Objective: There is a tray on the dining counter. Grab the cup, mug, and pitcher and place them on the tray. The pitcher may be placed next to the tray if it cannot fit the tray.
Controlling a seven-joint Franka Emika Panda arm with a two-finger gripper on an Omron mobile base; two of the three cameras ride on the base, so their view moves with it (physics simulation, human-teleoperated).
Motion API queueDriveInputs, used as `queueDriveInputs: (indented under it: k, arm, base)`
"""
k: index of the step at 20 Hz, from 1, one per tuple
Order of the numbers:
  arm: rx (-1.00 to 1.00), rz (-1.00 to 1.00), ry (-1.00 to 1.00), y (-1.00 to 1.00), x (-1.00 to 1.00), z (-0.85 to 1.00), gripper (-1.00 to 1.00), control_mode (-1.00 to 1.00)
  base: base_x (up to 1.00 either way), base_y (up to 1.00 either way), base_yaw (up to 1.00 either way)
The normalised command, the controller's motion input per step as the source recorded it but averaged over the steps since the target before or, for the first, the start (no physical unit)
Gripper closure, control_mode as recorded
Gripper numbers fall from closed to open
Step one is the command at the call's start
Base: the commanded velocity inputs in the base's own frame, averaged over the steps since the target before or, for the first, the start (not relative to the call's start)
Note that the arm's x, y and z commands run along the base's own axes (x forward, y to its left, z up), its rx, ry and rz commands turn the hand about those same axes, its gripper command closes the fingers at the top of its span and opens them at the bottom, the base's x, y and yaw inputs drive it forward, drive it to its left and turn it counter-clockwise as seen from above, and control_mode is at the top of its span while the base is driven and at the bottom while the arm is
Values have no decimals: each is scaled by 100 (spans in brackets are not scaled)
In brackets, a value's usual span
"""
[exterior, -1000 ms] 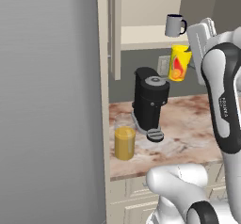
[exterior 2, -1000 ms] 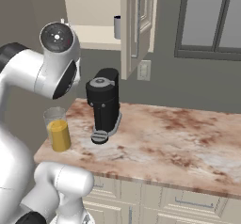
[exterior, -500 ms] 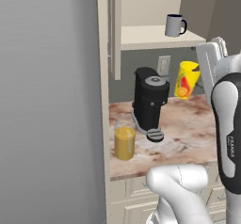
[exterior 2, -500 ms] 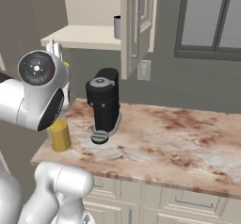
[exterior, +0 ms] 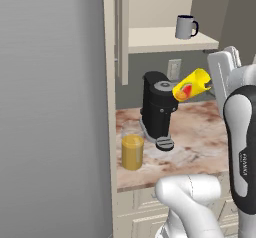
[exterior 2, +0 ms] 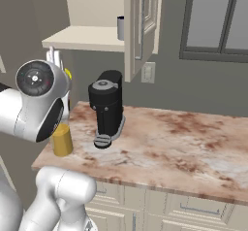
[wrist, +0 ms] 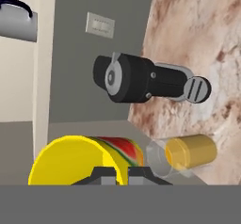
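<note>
Nearest to us, the gripper is closed on the rim of the cup, its two tips pinching the yellow wall as seen in the hand view. Half a second earlier the cup stood upright in the grasp; it now lies tilted well over, mouth toward the hand, red-orange mark facing out. We judge that the jaws have tightened and the cup has pivoted between them, so the cup is secured, though its steep tilt calls for care in transport.

The cup hangs in the air above the marbled counter, just in front of the top of the black coffee machine and clear of it. The pitcher stands untouched near the counter's front left corner, beside the machine. Farthest back, the mug sits on the open cabinet shelf, unmoved against the earlier frames.

The arm has swung lower compared with a second ago, when the cup was just under the shelf. No tray is visible here; we judge that one vessel is in hand and two remain to be fetched.
</note>
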Motion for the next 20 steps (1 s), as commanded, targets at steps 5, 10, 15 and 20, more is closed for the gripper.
queueDriveInputs:
  k: [5, 10, 15, 20]
  arm:
    - [0, 0, 8, -1, 0, -10, 100, -100]
    - [0, 0, 8, -1, 0, -4, 100, -100]
    - [-4, 0, 17, 0, -3, -3, 100, -100]
    - [-14, 0, 29, 0, -1, -7, 100, -100]
  base:
    - [0, 0, 0]
    - [0, 0, 0]
    - [0, 0, 0]
    - [0, 0, 0]
